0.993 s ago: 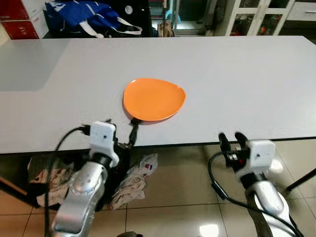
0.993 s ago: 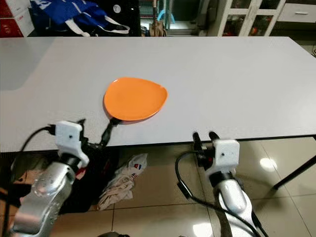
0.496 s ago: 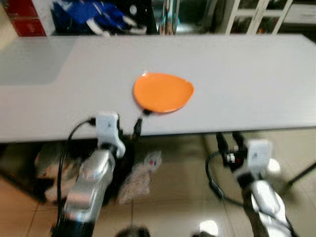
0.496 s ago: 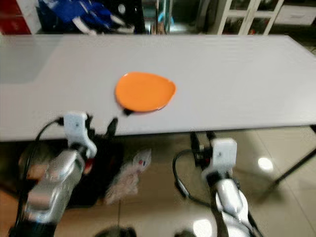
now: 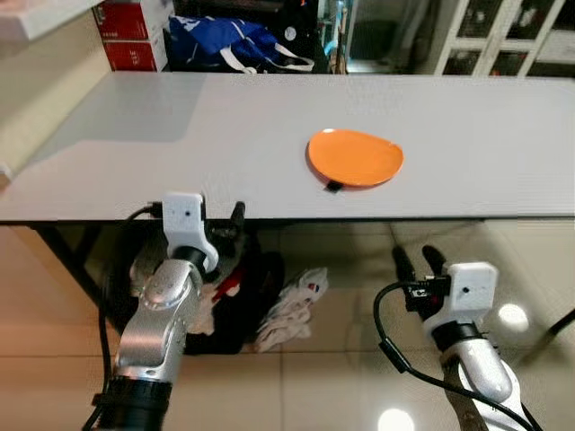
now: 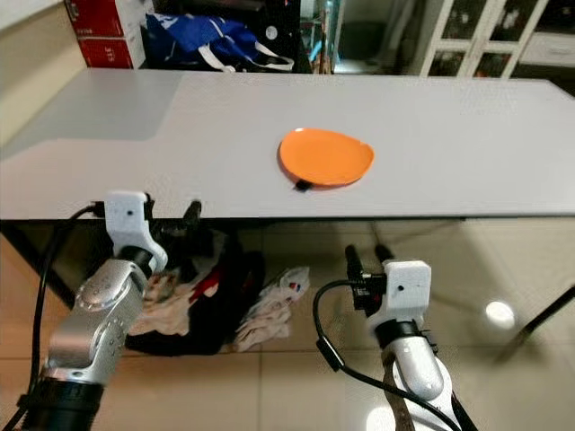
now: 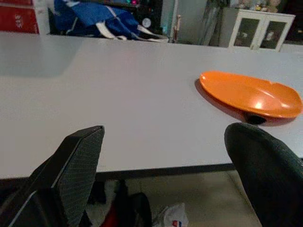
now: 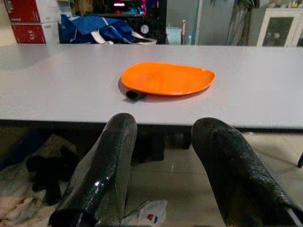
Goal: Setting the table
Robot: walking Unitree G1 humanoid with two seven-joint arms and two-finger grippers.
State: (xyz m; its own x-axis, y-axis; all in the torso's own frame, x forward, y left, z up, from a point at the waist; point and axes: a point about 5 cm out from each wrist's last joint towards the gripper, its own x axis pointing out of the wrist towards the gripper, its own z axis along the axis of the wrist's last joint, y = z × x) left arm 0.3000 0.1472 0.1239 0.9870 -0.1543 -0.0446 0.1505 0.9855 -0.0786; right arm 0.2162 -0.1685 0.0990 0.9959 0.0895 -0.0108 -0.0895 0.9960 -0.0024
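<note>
Toward the near edge of the grey desk (image 5: 225, 135) we see the orange plate (image 5: 356, 157) lying flat. Our left pincer (image 7: 165, 175) and right pincer (image 8: 165, 170) hover below the desk's near edge, both spread, holding nothing.

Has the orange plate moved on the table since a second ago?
Cannot tell. The orange plate sits about as far from the white table's near edge as before, but the whole view has shifted, so the camera moved.

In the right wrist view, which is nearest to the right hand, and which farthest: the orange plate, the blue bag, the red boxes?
From the right hand:
1. Orange plate, on the grey table, straight ahead.
2. Blue bag, beyond the table's far edge.
3. Red boxes, beside the bag at the back; these two are too close to rank.
</note>
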